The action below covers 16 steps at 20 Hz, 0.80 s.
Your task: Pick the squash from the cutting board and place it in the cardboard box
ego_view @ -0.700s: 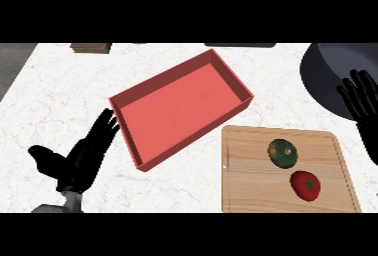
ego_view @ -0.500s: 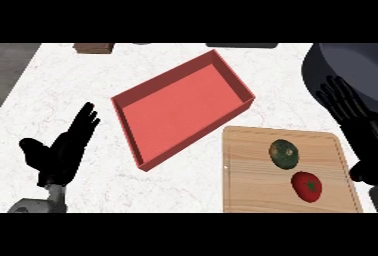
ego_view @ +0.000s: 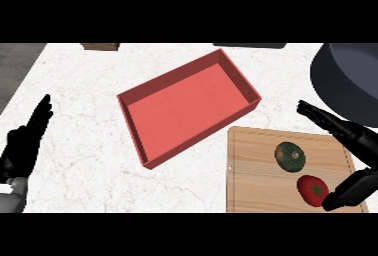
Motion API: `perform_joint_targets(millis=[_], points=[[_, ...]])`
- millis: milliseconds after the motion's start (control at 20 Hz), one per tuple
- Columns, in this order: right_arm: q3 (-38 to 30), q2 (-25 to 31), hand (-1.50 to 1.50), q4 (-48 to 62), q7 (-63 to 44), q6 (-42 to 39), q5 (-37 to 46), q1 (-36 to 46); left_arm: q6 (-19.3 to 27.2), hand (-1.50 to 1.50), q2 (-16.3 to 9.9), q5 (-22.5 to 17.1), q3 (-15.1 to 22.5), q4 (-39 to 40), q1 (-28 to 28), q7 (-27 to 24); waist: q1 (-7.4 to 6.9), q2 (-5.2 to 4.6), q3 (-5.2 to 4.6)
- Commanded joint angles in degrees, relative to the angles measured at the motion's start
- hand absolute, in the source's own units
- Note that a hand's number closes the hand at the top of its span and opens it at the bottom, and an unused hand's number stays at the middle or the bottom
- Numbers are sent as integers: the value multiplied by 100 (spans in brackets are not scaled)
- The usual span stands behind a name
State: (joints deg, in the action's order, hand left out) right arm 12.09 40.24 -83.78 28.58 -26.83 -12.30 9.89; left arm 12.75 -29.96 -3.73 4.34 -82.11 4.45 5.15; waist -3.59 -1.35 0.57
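Since half a second ago, your right hand [ego_view: 347, 137] has come in over the wooden cutting board's [ego_view: 255, 187] right edge, fingers spread and holding nothing, thumb beside the red tomato [ego_view: 312, 189]. Your left hand [ego_view: 23, 142] rests open at the left edge. On the board, the dark green oval squash [ego_view: 291, 156] lies untouched, long axis running near-to-far, to the right of the shallow red box [ego_view: 188, 105].

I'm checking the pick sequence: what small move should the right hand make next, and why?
Probably bring the right hand left and down over the squash. The hand is open at the cutting board's right edge, holding nothing, while the squash lies untouched beside the tomato, and the red box waits.
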Motion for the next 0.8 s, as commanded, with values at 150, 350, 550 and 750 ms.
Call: perform_joint_targets(millis=[150,350,550,750], points=[[36,178,-150,1476,2378,-1085,499,424,295,0,-4,417,43,250,171,-72,-3,-31,5],[258,493,-150,1821,2956,-190,1608,905,290,0,48,463,77,406,261,20,12,3,-13],[887,960,-150,2006,3183,464,2779,1223,175,0,15,450,52,486,314,-162,-46,4,-29],[1465,900,-150,2575,3383,759,3536,1761,175,0,52,496,55,520,280,-200,-76,24,-37]])
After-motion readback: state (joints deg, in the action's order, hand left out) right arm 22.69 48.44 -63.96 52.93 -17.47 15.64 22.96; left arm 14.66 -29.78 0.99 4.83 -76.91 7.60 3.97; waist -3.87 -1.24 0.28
